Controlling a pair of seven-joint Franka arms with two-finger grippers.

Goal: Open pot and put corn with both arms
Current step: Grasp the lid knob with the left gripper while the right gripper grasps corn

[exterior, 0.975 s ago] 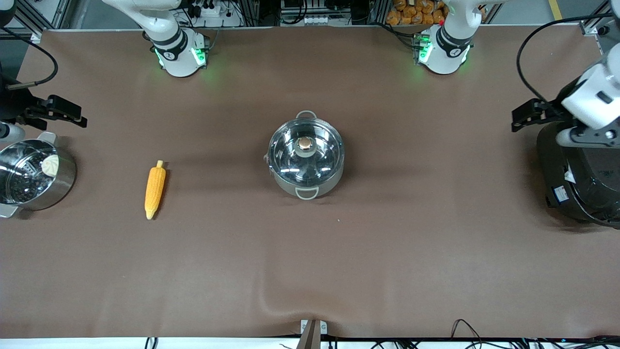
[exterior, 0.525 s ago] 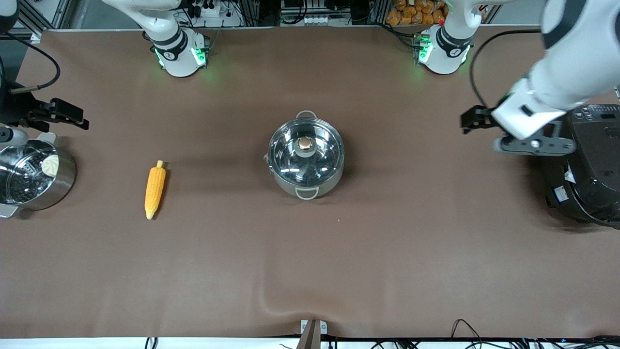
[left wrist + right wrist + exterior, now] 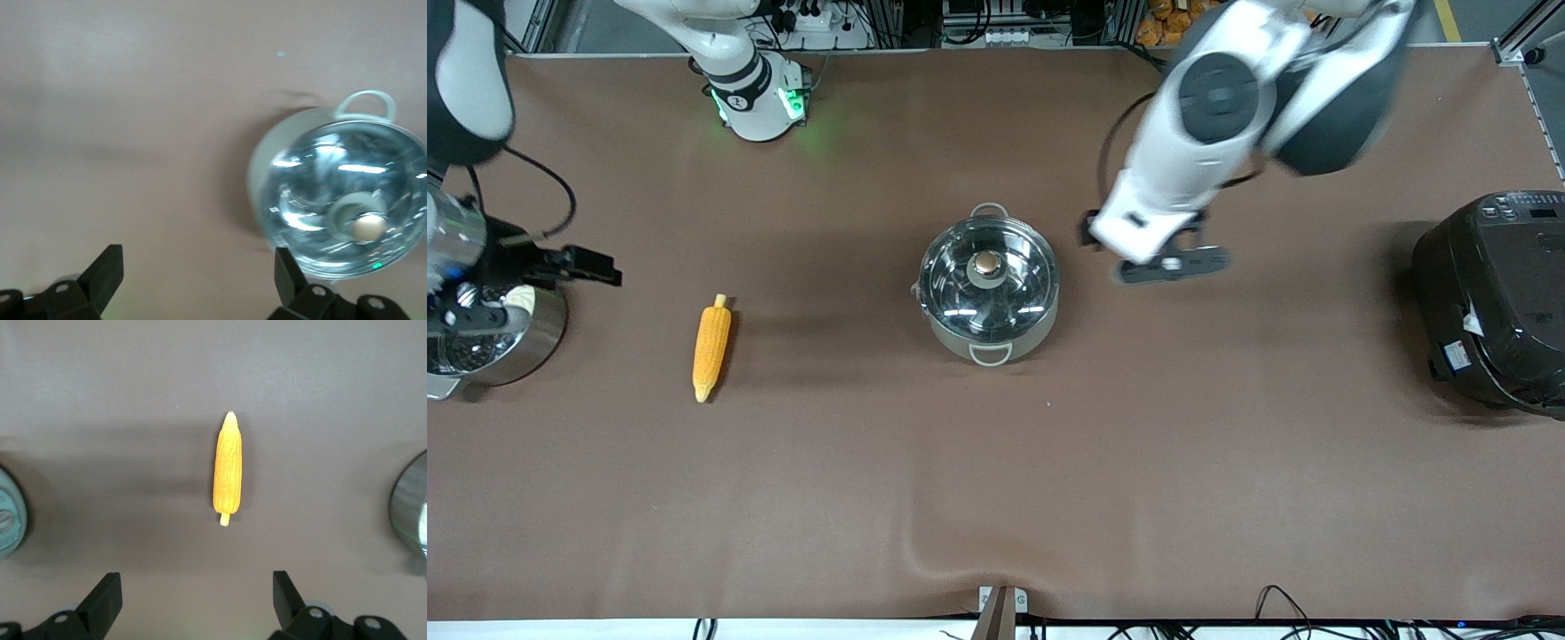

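Lid still on the round cream-white pot [image 3: 989,293] mid-surface, copper knob [image 3: 986,261] just beside the left gripper [image 3: 1089,233], jaws spread and empty; yellow-orange corn cob [image 3: 711,348] lying lengthwise toward the camera, near the right gripper [image 3: 591,265], jaws likewise spread, beside the steamer pot [image 3: 511,342].

You have the cream-white pot [image 3: 989,298] upright mid-table, its clear glass lid [image 3: 989,277] with the copper knob [image 3: 986,261] on. The yellow-orange corn [image 3: 711,347] lies flat toward the right arm's end, well apart, pale stub pointing toward the bases.
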